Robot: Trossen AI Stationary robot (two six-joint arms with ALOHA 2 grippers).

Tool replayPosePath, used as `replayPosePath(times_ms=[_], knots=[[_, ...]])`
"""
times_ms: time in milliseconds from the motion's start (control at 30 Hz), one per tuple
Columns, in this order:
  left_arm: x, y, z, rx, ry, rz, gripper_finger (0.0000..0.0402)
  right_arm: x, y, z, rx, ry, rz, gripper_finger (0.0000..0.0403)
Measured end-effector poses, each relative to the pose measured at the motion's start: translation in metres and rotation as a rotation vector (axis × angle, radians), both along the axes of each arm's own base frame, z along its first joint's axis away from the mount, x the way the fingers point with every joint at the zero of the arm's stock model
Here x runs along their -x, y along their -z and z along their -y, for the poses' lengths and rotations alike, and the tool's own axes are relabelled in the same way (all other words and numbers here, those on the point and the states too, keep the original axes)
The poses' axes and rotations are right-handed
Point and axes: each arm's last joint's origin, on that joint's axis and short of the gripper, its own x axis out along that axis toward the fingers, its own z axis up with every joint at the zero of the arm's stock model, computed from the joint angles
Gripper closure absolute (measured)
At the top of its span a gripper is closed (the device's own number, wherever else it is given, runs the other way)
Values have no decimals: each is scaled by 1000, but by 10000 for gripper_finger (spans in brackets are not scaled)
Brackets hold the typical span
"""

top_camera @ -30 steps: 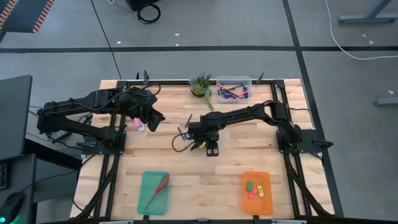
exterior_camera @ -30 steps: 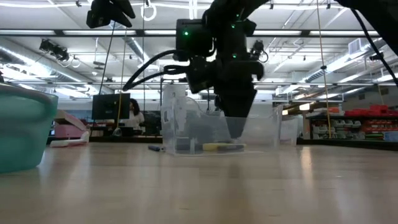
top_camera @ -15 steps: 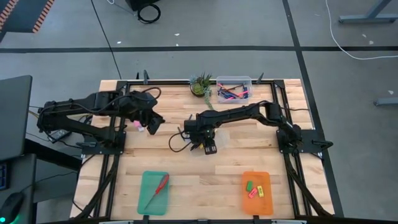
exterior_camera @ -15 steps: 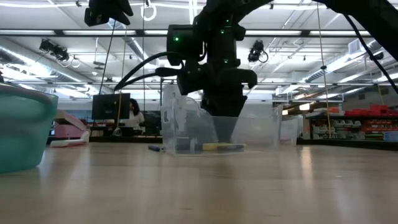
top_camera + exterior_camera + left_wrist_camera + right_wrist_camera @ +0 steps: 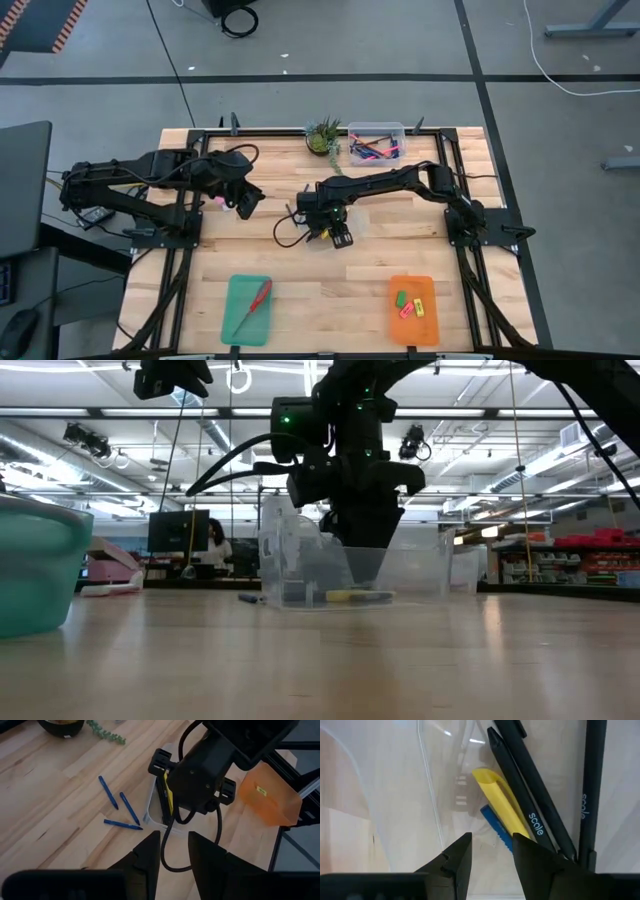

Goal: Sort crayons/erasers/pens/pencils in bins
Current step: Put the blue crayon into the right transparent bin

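My right gripper hangs open, pointing down into a clear bin at mid-table. A yellow pencil, black pencils and a blue pen lie on the bin's floor; the fingers touch none of them. Three blue pens lie flat on the wood just left of that bin. My left gripper waits open and empty above the table's left part. Erasers lie in the orange tray.
A second clear bin with coloured sticks stands at the far edge beside a potted plant. The teal tray near the front holds a red-handled screwdriver. A pink object lies by my left gripper. Bare wood lies between the trays.
My right gripper has shifted a little toward the table's left over the clear bin. My left gripper has drifted a little toward the near edge.
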Motion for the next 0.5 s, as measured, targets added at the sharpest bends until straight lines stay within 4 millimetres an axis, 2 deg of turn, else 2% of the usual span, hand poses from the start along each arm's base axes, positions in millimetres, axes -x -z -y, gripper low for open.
replayPosePath(times_ms=[333,500], knots=[[0,0,0,-9,-2,-4,294,9,13,0,-11,-37,-34,257],[0,0,0,-8,-2,-4,294,7,11,0,-10,-15,-36,257]])
